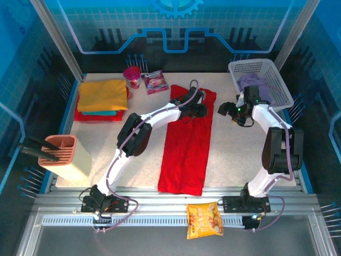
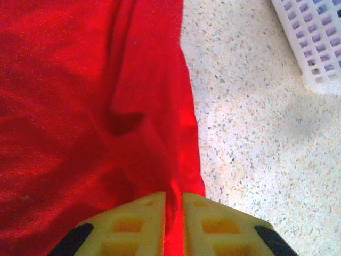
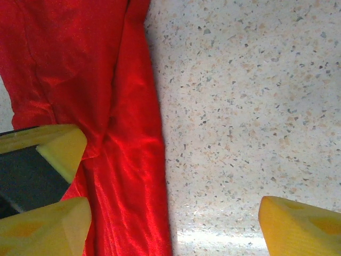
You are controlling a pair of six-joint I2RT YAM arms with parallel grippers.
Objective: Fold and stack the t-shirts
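The speckled bench (image 1: 234, 154) carries the red shirt (image 1: 186, 149), soft cloth folded into a long strip whose long axis runs from the near edge to the far. A folded stack (image 1: 102, 95), mustard on top, lies far left. The left fingers (image 2: 173, 224) sit on the strip's right edge near its far end, almost closed, pinching a ridge of red cloth. The right fingers (image 1: 224, 110) hover just right of that edge, spread wide and holding nothing.

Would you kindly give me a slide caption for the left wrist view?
Left gripper pinches the red shirt at its edge, basket corner beyond.
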